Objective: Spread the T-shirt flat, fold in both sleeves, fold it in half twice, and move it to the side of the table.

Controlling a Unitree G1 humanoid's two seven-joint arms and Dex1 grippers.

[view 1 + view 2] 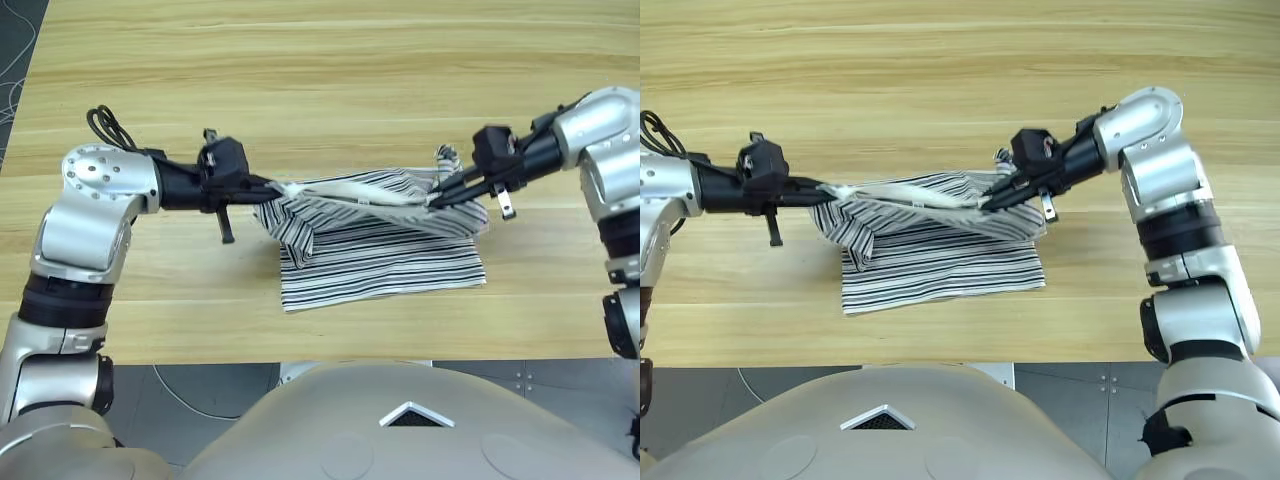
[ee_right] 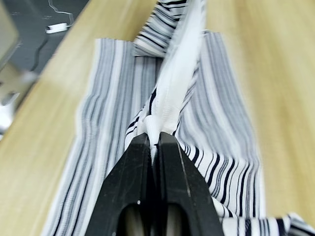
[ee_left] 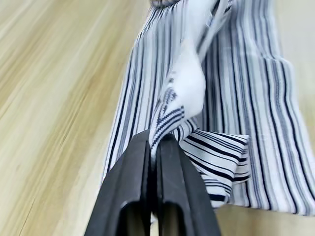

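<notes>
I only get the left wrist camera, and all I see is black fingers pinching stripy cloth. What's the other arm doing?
Observer: The right gripper is shut on the T-shirt too, pinching the opposite end of the same raised edge.
Operator: Is the whole shirt up in the air?
Observer: No. Only that edge is lifted, stretched between the left gripper and the right one. The rest lies below it on the table.
Operator: Where on the table is it?
Observer: Near the front edge, on the robot's side, about midway between the two arms.
</notes>
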